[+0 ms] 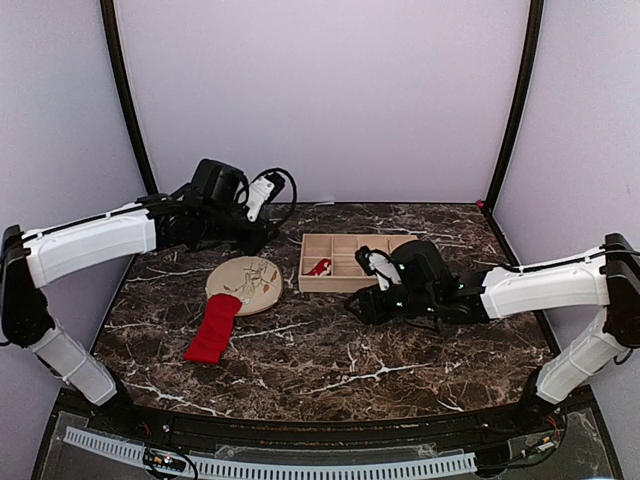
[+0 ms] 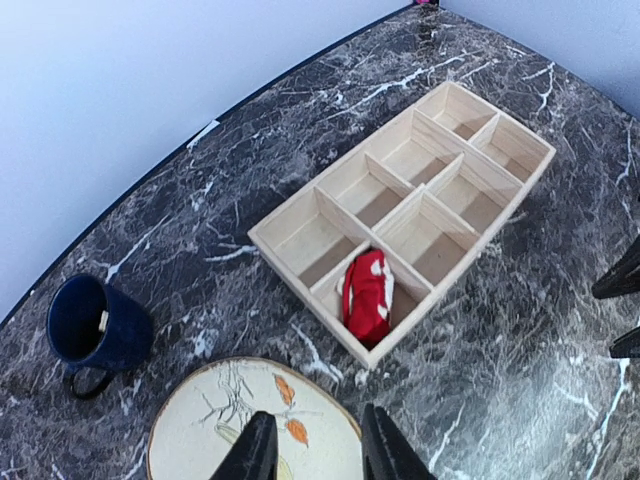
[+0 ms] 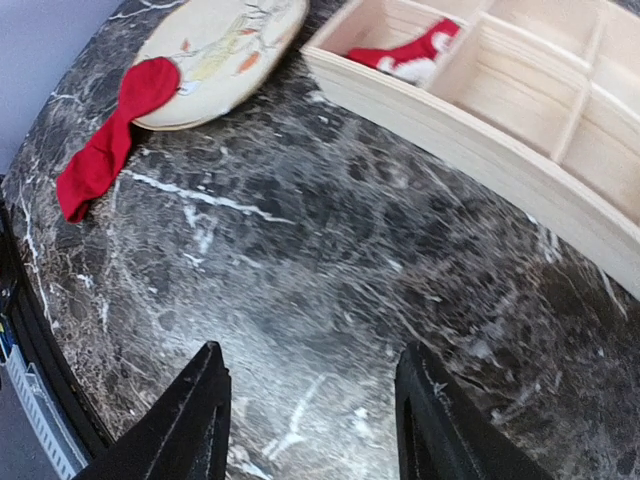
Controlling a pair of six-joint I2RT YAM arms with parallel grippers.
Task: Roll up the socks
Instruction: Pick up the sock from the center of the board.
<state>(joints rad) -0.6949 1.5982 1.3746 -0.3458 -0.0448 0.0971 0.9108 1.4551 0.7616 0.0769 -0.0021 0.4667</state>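
The left gripper (image 2: 316, 428) and right gripper (image 3: 312, 360) stand spread, empty. The sock (image 1: 212, 330) overlaps the plate (image 1: 260, 272); rolling it there could drag the plate.

Table (image 1: 330, 350): dark brown marble-look top with white veins, spanning the whole work area. Just ahead of and beneath the right gripper (image 3: 315, 420) a pale glare lies on the stone. Light is diffuse and the shadows are soft.

Ahead of the left gripper (image 2: 315, 455) the table's far edge meets the back wall (image 1: 320, 100), a plain pale lilac panel. A small white tape tab (image 2: 205, 132) sits at that edge, ahead and to the right.

Side walls (image 1: 50, 120) are the same pale colour, one outboard of each gripper. Black posts (image 1: 125, 100) stand at both back corners. Behind both grippers, along the near edge, runs a white slotted strip (image 1: 270, 462).
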